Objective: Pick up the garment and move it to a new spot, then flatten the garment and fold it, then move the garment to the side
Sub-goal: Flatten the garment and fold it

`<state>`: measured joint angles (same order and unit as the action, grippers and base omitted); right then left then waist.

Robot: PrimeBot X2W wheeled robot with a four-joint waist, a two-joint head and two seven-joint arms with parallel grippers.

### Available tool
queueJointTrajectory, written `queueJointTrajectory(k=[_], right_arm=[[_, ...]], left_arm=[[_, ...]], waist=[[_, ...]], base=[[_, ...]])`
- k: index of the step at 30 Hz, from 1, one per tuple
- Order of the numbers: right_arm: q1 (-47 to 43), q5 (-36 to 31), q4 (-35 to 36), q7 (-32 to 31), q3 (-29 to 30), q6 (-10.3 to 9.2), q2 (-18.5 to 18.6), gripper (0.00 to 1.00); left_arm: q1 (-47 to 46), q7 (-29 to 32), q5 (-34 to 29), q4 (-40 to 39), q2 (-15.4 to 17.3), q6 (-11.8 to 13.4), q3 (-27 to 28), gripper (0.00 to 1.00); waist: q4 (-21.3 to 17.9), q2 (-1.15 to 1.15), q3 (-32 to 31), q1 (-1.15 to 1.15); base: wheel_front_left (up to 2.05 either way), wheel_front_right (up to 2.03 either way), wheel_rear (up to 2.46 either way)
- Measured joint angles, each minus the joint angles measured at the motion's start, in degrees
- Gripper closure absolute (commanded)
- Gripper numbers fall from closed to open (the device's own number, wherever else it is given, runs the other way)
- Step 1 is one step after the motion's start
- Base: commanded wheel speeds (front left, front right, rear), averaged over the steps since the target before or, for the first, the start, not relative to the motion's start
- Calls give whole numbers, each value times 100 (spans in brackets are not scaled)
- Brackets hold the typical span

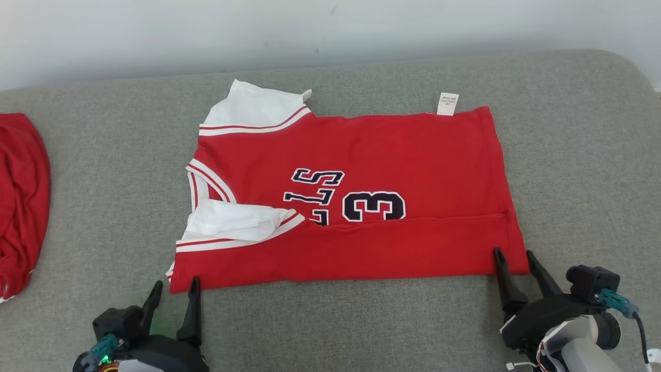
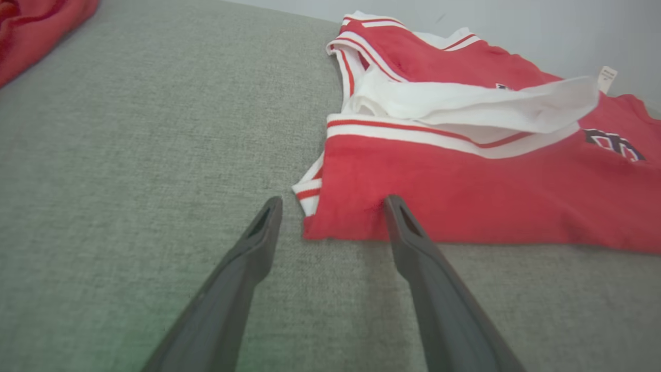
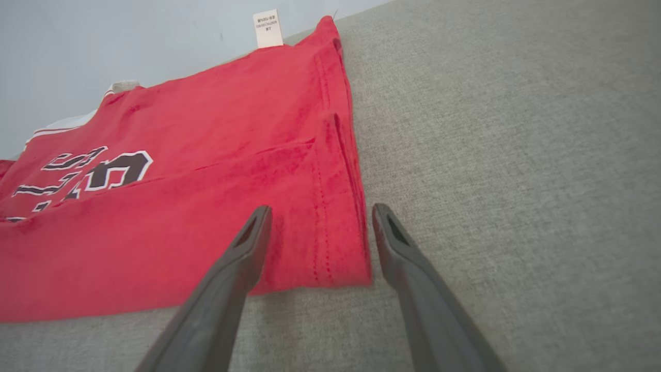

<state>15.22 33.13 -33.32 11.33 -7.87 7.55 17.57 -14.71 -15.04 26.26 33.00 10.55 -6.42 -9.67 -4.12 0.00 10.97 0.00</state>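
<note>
Grey upholstered surface (image 1: 330, 330) is stretching across my whole field, with a pale wall (image 1: 310, 31) behind it. At far left a separate red cloth (image 1: 23, 196) is lying well apart from the work. My left gripper (image 1: 176, 281) is standing wide and holding nothing, straddling the near left corner of the garment (image 1: 413, 155), which is lying centrally, collar end left and hem right. My right gripper (image 1: 514, 252) is likewise spread wide and empty at the near right corner, one finger over cloth, one over upholstery. Risks, in my judgement: a fingertip is sitting at the cloth edge at each corner, so a careless withdrawal could be dragging the near fold open. The loose white sleeve (image 1: 232, 219) could be bunching under the next fold, and uneven grips would be skewing the edges. Condition: red jersey, white sleeves with red trim, dark lettering partly covered by the folded near strip, care label (image 1: 447, 103) projecting at the far edge, body lying mostly flat.
</note>
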Motion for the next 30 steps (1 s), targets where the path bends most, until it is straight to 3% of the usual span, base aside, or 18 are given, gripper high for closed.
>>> queueJointTrajectory(k=[1, 3, 4, 5, 12, 23, 30], right_arm=[[46, -1, -75, -5, -12, 0, -24, 0], [126, -19, -223, -25, -47, 0, -62, 78], [160, -23, -288, -27, -74, 0, -74, 100], [187, -22, -341, -23, -108, 0, -76, 100], [225, -41, -463, 189, -380, 0, -45, 100], [-704, 187, -30, 276, -220, 0, 158, 100], [-1388, 108, 500, -14, 102, 0, 142, 100]], left_arm=[[-63, 0, -12, 103, -12, -9, -8, 0], [-183, -1, 29, 293, -85, -15, 14, 0], [-243, -1, 45, 436, -115, -22, -30, 86], [-297, -1, 55, 570, -131, -47, -98, 100], [-410, -1, 130, 827, -192, -85, -148, 100], [758, 0, 98, -38, -352, -110, 27, 100], [1427, 0, -49, -520, -454, -89, 102, 100]], waist=[[-6, 0, 12, 0], [-21, 0, 24, 0], [-27, 0, 25, 0], [-31, 0, 20, 0], [-36, 0, -152, 0], [96, -1, -725, 0], [181, -1, -931, -1]], base=[[0, 0, 0], [0, 0, 0], [0, 0, 0], [0, 0, 0], [0, 0, 0], [0, 0, 0], [0, 0, 0]])
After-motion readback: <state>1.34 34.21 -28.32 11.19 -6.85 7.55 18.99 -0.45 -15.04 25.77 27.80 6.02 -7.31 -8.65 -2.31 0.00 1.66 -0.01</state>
